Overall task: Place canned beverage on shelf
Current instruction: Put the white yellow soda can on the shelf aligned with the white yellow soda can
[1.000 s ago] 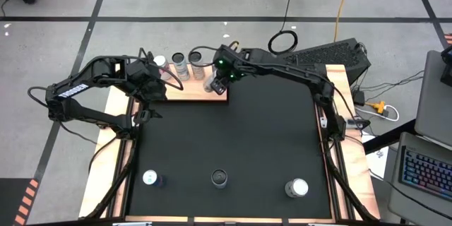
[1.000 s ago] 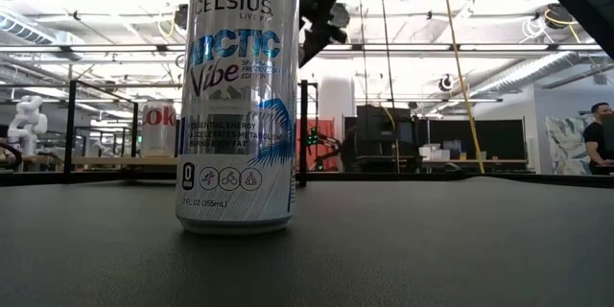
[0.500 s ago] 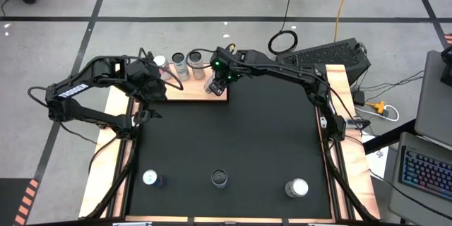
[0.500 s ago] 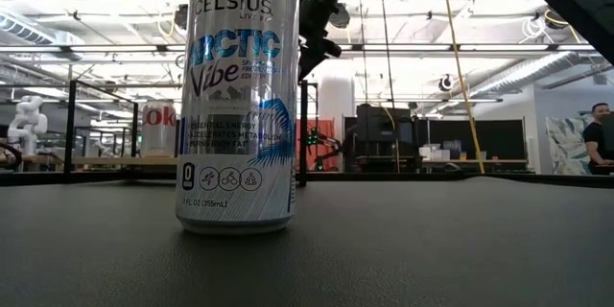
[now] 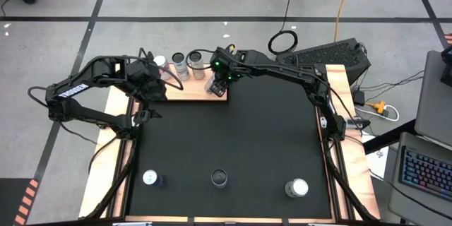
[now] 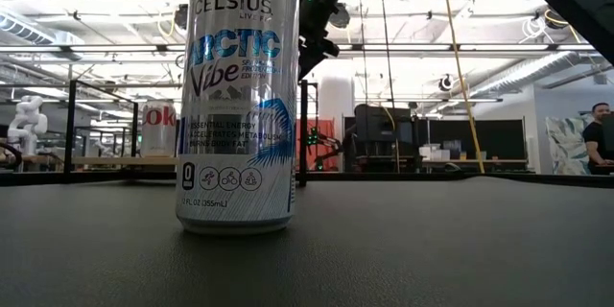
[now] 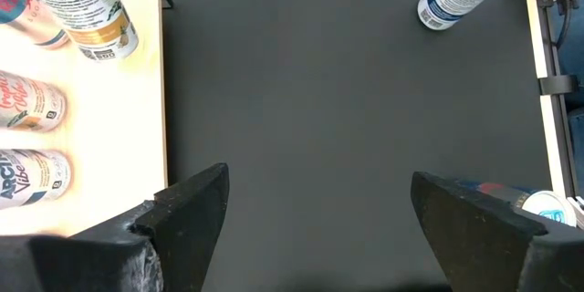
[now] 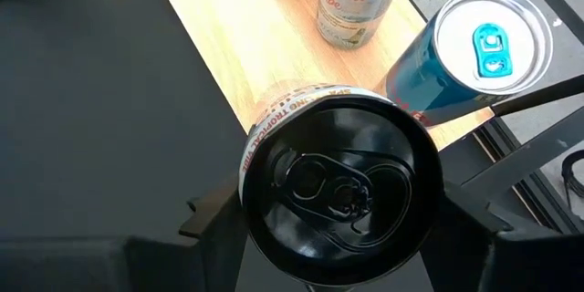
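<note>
Now a black-topped can (image 8: pixel 340 193) is gripped between the fingers of the right gripper (image 5: pixel 214 85) at the right near corner of the shelf (image 5: pixel 191 92), presumably for release beside cans already placed. Left gripper (image 7: pixel 310 210) fingers are held open, empty, near the shelf's left end.

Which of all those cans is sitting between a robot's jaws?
The black-topped can at the shelf's edge, between the right gripper's jaws. The other cans stand free on the shelf or mat.
</note>
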You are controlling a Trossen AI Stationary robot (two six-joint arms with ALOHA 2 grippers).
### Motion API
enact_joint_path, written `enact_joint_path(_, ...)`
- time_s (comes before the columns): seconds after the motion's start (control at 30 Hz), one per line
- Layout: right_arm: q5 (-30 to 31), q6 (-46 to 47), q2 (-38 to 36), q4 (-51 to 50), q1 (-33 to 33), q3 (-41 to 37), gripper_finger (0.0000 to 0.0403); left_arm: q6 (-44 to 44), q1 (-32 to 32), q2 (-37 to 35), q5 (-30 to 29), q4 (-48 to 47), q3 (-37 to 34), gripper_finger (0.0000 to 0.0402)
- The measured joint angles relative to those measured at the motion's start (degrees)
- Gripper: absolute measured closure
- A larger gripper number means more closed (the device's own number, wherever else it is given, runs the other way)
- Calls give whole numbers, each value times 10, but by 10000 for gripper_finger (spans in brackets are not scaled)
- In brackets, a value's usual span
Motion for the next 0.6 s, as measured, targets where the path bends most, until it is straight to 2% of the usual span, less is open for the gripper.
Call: enact_joint_path(0.6, 0, -4, 0, 0, -2, 0, 169, 0, 0, 0, 0, 0, 0, 56)
